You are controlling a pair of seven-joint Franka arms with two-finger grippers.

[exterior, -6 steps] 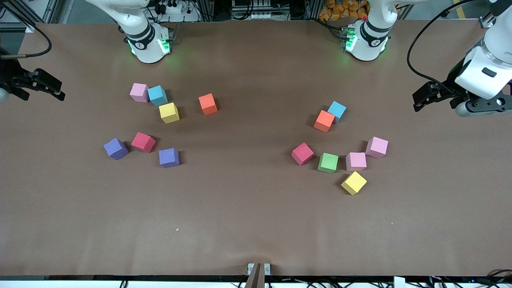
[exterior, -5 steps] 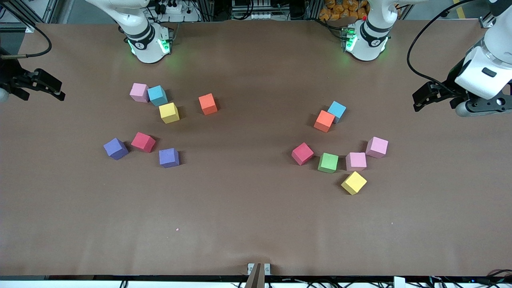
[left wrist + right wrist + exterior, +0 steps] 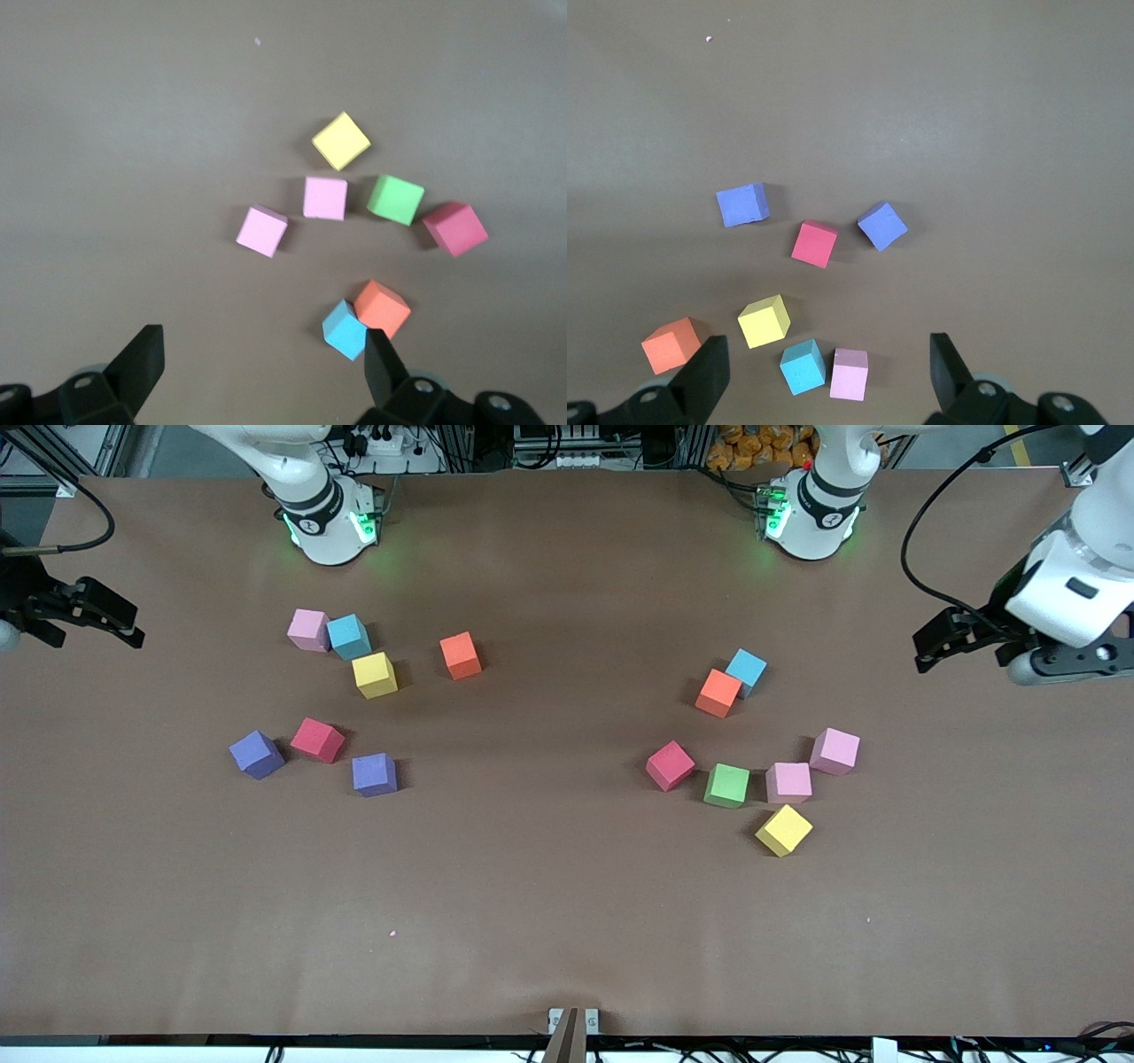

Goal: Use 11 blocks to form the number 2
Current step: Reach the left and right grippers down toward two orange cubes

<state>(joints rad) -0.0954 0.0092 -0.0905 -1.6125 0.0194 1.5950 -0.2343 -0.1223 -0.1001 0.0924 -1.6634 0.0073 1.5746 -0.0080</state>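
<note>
The blocks lie loose in two scattered groups, and no number 2 is in view. Toward the right arm's end sit pink (image 3: 307, 630), yellow (image 3: 375, 675), orange (image 3: 461, 655), red (image 3: 317, 740) and two purple (image 3: 257, 755) (image 3: 374, 774) blocks. Toward the left arm's end sit orange (image 3: 718, 693), red (image 3: 670, 765), green (image 3: 726, 786), yellow (image 3: 783, 830) and two pink (image 3: 788, 782) (image 3: 834, 751) blocks. My left gripper (image 3: 926, 651) (image 3: 264, 345) hangs open and empty over the table's edge at its end. My right gripper (image 3: 131, 627) (image 3: 828, 350) hangs open and empty at the other end.
A light-blue cube (image 3: 348, 637) touches the pink block in the right arm's group. Another light-blue cube (image 3: 746, 669) leans against the orange block in the left arm's group. Both arm bases (image 3: 328, 518) (image 3: 811, 514) stand along the table's back edge.
The left arm has shifted very slightly. No block has moved, and both grippers stay open.
</note>
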